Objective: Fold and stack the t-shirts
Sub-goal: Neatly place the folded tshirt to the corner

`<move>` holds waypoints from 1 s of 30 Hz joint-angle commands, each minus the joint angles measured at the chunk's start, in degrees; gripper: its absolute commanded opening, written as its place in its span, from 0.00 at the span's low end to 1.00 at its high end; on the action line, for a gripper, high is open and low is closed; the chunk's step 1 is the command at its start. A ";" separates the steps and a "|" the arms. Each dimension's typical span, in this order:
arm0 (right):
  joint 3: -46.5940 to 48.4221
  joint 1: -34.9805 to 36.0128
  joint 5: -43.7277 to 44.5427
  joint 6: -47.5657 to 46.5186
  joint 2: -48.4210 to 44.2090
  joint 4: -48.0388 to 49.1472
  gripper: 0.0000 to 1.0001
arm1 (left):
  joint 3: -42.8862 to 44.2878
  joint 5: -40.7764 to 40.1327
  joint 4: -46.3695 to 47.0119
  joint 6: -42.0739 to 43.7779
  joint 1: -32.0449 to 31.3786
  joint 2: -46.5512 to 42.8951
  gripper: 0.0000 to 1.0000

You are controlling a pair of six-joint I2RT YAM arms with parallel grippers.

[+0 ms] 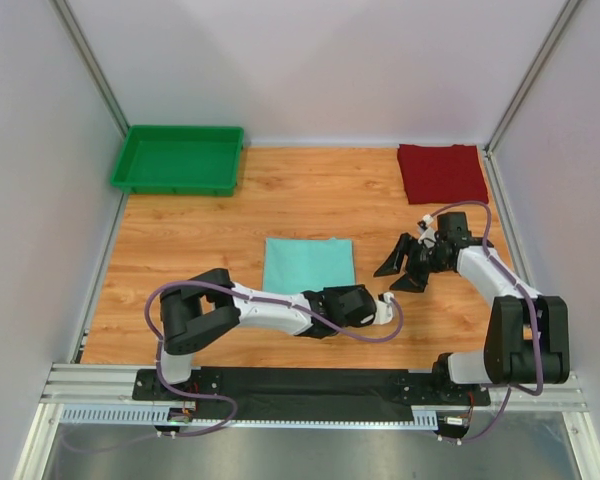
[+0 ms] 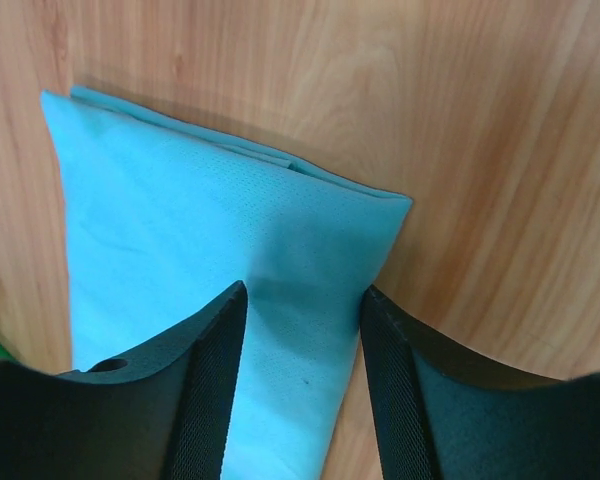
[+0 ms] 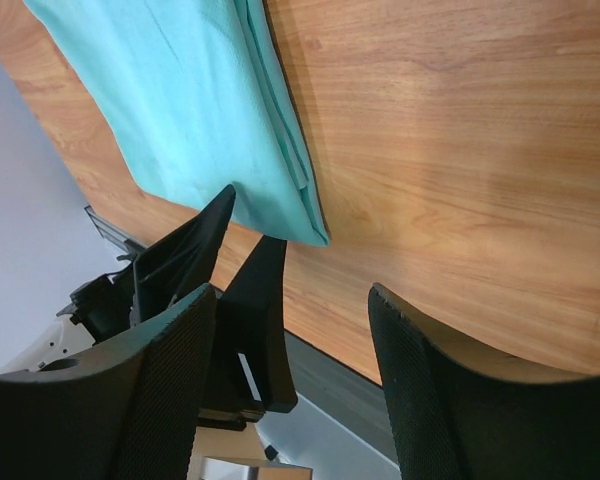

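Top external shows the mint t-shirt (image 1: 309,264) folded at the middle of the bench (image 1: 200,240) and the dark red t-shirt (image 1: 441,172) folded far right; this light, limp cloth is likely best pinched through every layer at an edge, near where the left end effector (image 2: 302,300) and right end effector (image 3: 292,295) hover, jaws apart.

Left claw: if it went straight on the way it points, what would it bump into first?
The green shirt. It lies folded straight ahead of the open left claw. How near it is, the picture does not clearly show.
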 commanded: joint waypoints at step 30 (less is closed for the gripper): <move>13.98 7.61 -16.67 11.04 24.99 17.91 0.93 | 0.23 5.45 -7.09 -5.13 5.00 -14.82 0.00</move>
